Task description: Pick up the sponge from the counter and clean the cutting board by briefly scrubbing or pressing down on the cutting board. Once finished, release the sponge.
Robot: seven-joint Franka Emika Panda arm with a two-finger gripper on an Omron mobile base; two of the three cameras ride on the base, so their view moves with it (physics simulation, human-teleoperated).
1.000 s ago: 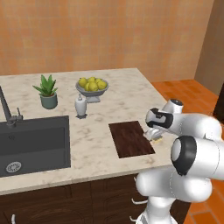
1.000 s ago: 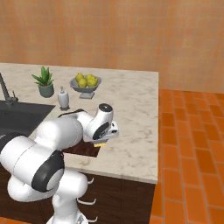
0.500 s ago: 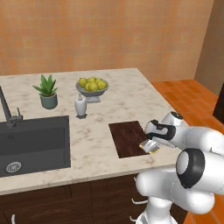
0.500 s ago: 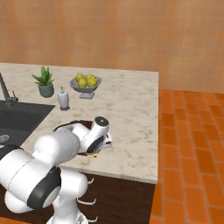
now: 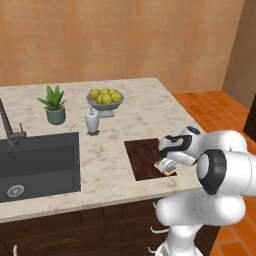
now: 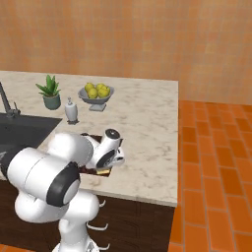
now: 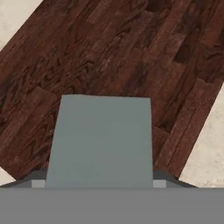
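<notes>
End effector (image 5: 166, 166) low over the near right corner of the cutting board, closed on the sponge, which sits between its fingers and appears pressed against the board surface.

Counter (image 5: 145, 107): beige marbled stone, dark wood cabinets under it, black inset sink (image 5: 37, 162) at the left with a dark faucet (image 5: 9, 125) behind the basin.

Cutting board (image 5: 142, 156): thin flat rectangle, dark brown with strong wood grain, lying on the counter near its front edge, well right of the sink. In the hand view the board (image 7: 109, 52) shows plank-like grain bands running diagonally, with pale counter visible at the corners of the frame.

Sponge (image 5: 166, 167): small rectangular block. From the left base view a pale top and a yellow underside edge show beneath the end effector. From the right base view only a yellow sliver (image 6: 102, 171) shows under the hand. In the hand view its top face (image 7: 103, 140) is flat, uniform grey-green, much smaller than the board and lying over the board's wood.

Other items at the back of the counter, well apart from the board: fruit bowl (image 5: 104, 98) with yellow fruit, potted plant (image 5: 53, 105), white soap dispenser (image 5: 92, 121).
</notes>
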